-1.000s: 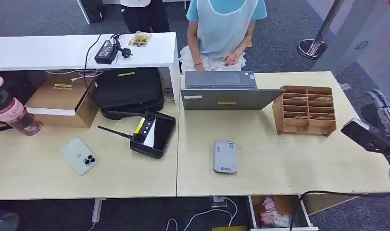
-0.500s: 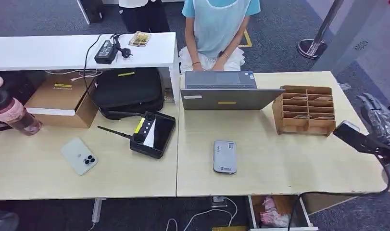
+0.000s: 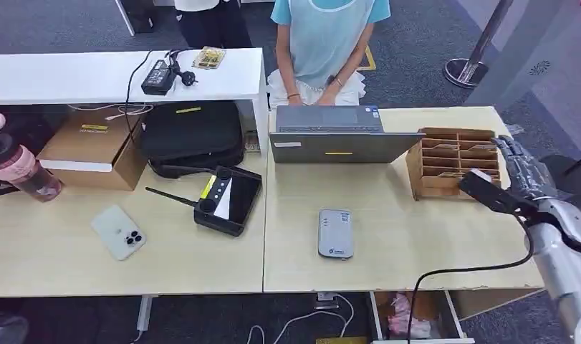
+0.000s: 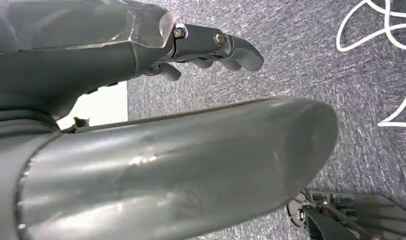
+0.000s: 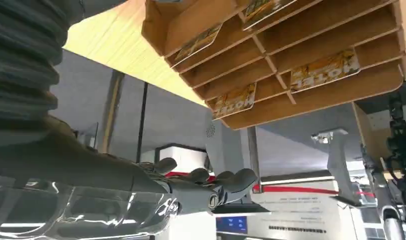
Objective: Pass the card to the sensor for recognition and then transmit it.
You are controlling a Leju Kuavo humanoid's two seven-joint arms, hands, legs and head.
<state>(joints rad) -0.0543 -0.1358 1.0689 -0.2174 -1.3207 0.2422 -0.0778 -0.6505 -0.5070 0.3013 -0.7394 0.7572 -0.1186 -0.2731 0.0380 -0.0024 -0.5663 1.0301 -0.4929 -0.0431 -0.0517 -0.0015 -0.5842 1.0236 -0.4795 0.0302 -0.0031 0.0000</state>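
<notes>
A wooden card rack (image 3: 455, 163) stands on the right part of the table (image 3: 409, 244), with several yellow-printed cards (image 5: 324, 70) lying in its slots. A grey card sensor (image 3: 335, 233) lies flat at the table's middle front. My right hand (image 3: 520, 170) hovers just right of the rack, fingers (image 5: 211, 182) stretched out and holding nothing; the rack's open front faces it in the right wrist view. My left hand (image 4: 211, 47) hangs over grey carpet, fingers loosely extended, holding nothing.
An open laptop (image 3: 337, 136) stands behind the sensor, with a person (image 3: 323, 43) seated at it. A remote controller (image 3: 228, 200), phone (image 3: 119, 231), black bag (image 3: 190, 132), cardboard box (image 3: 94, 147) and pink bottle (image 3: 15, 168) occupy the left. An open drawer (image 3: 416, 315) is below the front edge.
My right arm has come in from the right edge, moving left and forward until its hand is beside the card rack. The person's hands shifted slightly.
</notes>
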